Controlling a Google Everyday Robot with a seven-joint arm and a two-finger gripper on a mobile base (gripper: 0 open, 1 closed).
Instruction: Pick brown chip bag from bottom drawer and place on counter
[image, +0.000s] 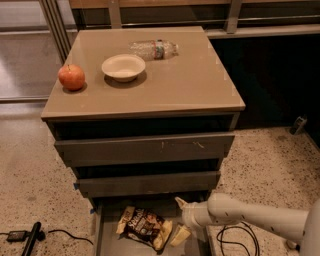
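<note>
Flanking one chip bag (144, 226): one gripper (179, 219)

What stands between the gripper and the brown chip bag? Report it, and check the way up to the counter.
Nothing visible: the open gripper sits just right of the brown chip bag in the bottom drawer. Upward, the two upper drawers overhang its rear. The counter holds an apple, bowl and bottle at left and back.

The bottom drawer (107, 243), with the hand (180, 219) inside, runs off the lower edge.
</note>
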